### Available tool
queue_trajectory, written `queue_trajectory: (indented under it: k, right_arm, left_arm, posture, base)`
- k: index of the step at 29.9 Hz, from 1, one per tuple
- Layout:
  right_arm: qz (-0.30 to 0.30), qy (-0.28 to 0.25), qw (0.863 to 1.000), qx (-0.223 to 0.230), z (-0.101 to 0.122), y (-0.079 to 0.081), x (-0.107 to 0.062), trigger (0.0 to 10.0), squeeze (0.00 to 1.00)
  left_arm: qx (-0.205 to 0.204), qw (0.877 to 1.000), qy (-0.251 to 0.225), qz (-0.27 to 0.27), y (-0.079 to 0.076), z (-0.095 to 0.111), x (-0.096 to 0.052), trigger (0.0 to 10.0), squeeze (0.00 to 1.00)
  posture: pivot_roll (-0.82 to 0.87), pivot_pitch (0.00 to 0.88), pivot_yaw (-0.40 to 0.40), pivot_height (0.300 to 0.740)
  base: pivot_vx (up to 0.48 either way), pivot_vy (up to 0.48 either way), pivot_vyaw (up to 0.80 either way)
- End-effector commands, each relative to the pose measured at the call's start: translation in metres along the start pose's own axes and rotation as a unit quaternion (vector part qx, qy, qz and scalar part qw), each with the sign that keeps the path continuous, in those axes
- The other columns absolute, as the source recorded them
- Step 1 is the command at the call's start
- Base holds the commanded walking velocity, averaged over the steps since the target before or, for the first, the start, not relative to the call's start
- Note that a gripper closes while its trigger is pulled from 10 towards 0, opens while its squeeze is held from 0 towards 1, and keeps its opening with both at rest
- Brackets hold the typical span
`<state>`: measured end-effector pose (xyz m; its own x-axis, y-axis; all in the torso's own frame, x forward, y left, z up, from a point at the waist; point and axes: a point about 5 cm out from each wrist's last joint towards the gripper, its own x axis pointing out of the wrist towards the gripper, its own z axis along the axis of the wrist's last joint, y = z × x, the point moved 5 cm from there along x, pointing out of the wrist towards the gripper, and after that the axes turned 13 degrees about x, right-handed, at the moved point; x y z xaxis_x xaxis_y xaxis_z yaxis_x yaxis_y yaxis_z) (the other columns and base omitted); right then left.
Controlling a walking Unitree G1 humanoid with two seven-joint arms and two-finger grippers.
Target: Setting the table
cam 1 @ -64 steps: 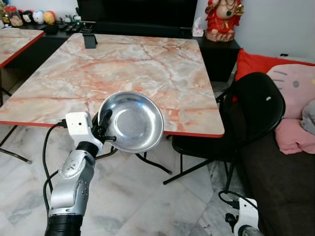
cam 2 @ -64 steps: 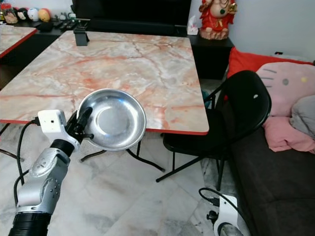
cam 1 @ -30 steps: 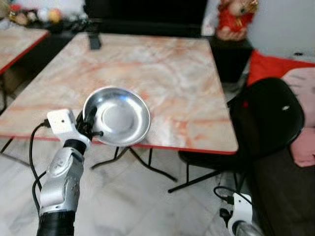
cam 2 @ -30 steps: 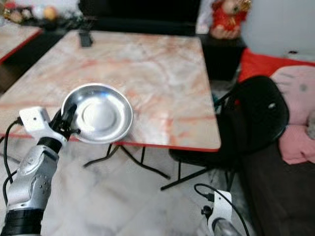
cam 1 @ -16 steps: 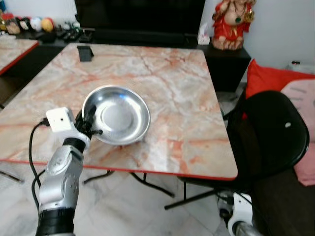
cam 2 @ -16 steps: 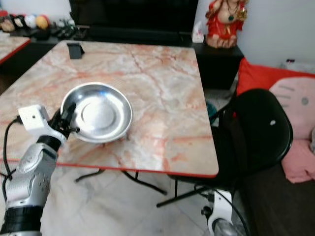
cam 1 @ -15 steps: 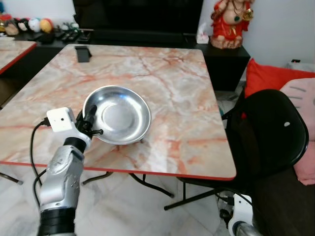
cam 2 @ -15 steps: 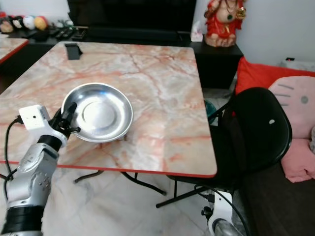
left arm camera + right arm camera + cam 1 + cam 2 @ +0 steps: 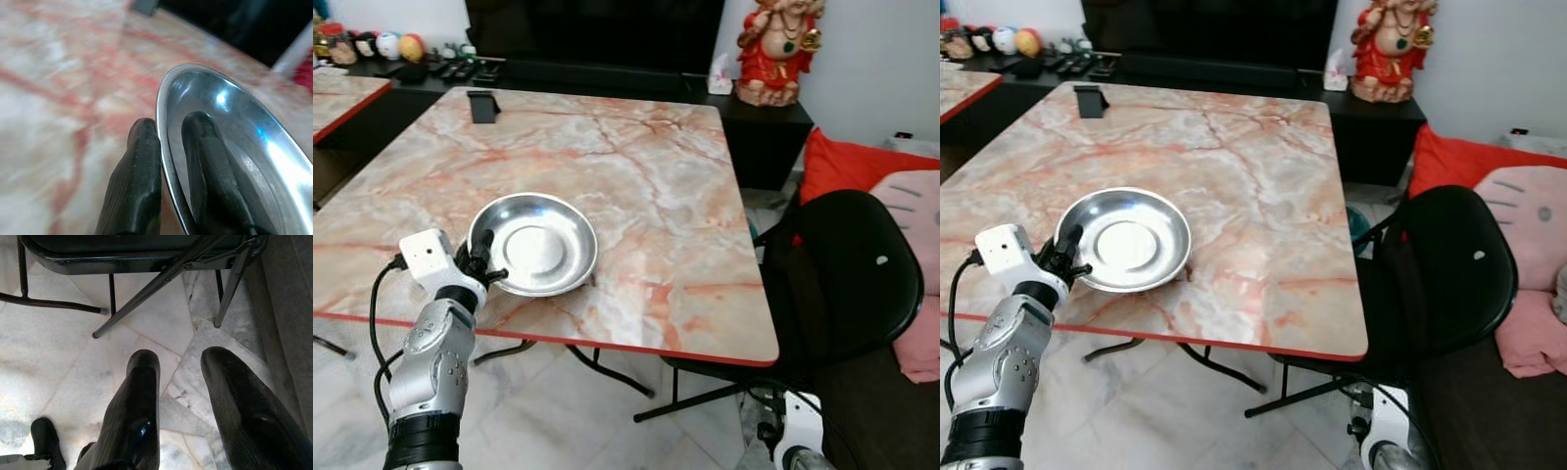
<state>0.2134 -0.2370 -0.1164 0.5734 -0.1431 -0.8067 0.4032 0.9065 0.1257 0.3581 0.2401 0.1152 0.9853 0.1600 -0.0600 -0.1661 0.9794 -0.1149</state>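
A shallow, round stainless-steel bowl [image 9: 534, 244] gleams, open side up and roughly level, held a little above the marble table [image 9: 636, 166] near its front edge. Its near-left rim sits pinched between the left gripper's [image 9: 168, 134] two black fingers.

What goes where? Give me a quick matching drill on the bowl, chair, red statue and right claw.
Things:
1. bowl
2. chair
3. statue
4. right claw

Places or states:
A. on the dark cabinet beyond the table
B. open, above the floor
C. rim pinched by the left claw
D. at the table's right side

Pairs: 1-C, 2-D, 3-A, 4-B
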Motion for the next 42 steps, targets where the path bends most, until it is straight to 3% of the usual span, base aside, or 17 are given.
queue_trajectory:
  k: [1,12,24,25,27,28,31,32,33,34,35,36,39,42]
  right_arm:
    - [0.000,-0.004,1.000,-0.003,0.004,-0.001,0.000,10.0,0.00]
    - [0.001,-0.006,1.000,-0.002,0.005,0.000,0.000,10.0,0.00]
    - [0.004,-0.005,1.000,-0.002,0.005,0.001,0.001,10.0,0.00]
    - [0.005,-0.005,1.000,-0.002,0.005,0.001,0.001,10.0,0.00]
    - [0.005,-0.005,1.000,-0.002,0.005,0.001,0.001,10.0,0.00]
    - [0.005,-0.005,1.000,-0.002,0.005,0.001,0.001,10.0,0.00]
    - [0.005,-0.005,1.000,-0.002,0.005,0.002,0.001,10.0,0.00]
    - [0.006,-0.005,1.000,-0.001,0.005,0.001,0.001,10.0,0.00]
    - [0.006,-0.005,1.000,-0.001,0.005,0.001,0.001,10.0,0.00]
    - [0.006,-0.005,1.000,-0.001,0.005,0.001,0.001,10.0,0.00]
    - [0.006,-0.005,1.000,-0.001,0.005,0.002,0.001,10.0,0.00]
    - [0.006,-0.005,1.000,-0.001,0.005,0.001,0.001,10.0,0.00]
    - [0.006,-0.005,1.000,-0.001,0.005,0.001,0.001,10.0,0.00]
    - [0.006,-0.005,1.000,-0.001,0.005,0.001,0.001,10.0,0.00]
  left_arm:
    - [-0.004,1.000,-0.010,0.003,-0.005,0.005,0.006,10.0,0.00]
    - [-0.014,1.000,0.014,-0.003,-0.015,-0.006,0.018,10.0,0.00]
    - [0.004,0.999,0.031,0.014,-0.002,-0.017,0.014,10.0,0.00]
    - [0.004,0.999,0.032,0.015,-0.002,-0.017,0.014,10.0,0.25]
    - [0.005,0.999,0.033,0.016,-0.001,-0.018,0.013,10.0,0.25]
    - [0.006,0.999,0.033,0.016,-0.001,-0.018,0.013,10.0,0.34]
    - [0.007,0.999,0.034,0.015,-0.002,-0.019,0.013,10.0,0.35]
    - [0.008,0.999,0.035,0.014,-0.002,-0.019,0.013,10.0,0.47]
    - [0.008,0.999,0.035,0.014,-0.003,-0.020,0.013,10.0,0.47]
    - [0.007,0.999,0.035,0.013,-0.004,-0.020,0.013,10.0,0.67]
    - [0.007,0.999,0.035,0.012,-0.004,-0.020,0.013,10.0,0.67]
    - [0.009,0.999,0.034,0.011,-0.005,-0.019,0.013,10.0,0.83]
    - [0.010,0.999,0.033,0.010,-0.005,-0.018,0.013,10.0,0.87]
    - [0.011,0.999,0.032,0.010,-0.005,-0.018,0.013,10.0,0.86]
  posture:
    - [0.06,0.000,-0.067,0.740]
    - [0.06,0.000,-0.064,0.740]
    - [0.07,0.000,-0.069,0.740]
    - [0.07,0.000,-0.069,0.740]
    - [0.07,0.000,-0.069,0.740]
    - [0.07,0.000,-0.069,0.740]
    - [0.07,0.000,-0.069,0.740]
    - [0.07,0.000,-0.068,0.740]
    - [0.07,0.000,-0.068,0.740]
    - [0.07,0.000,-0.068,0.740]
    - [0.07,0.000,-0.068,0.740]
    - [0.07,0.000,-0.069,0.740]
    - [0.07,0.000,-0.069,0.740]
    - [0.07,0.000,-0.069,0.740]
  base:
    - [0.000,0.000,0.00]
    - [0.000,0.000,0.00]
    - [0.000,0.000,0.00]
    - [0.000,0.000,0.00]
    - [0.000,0.000,0.00]
    - [0.000,0.000,0.00]
    - [0.000,0.000,0.00]
    - [0.000,0.000,0.00]
    - [0.000,0.000,0.00]
    - [0.000,0.000,0.00]
    - [0.000,0.000,0.00]
    - [0.000,0.000,0.00]
    - [0.000,0.000,0.00]
    - [0.000,0.000,0.00]
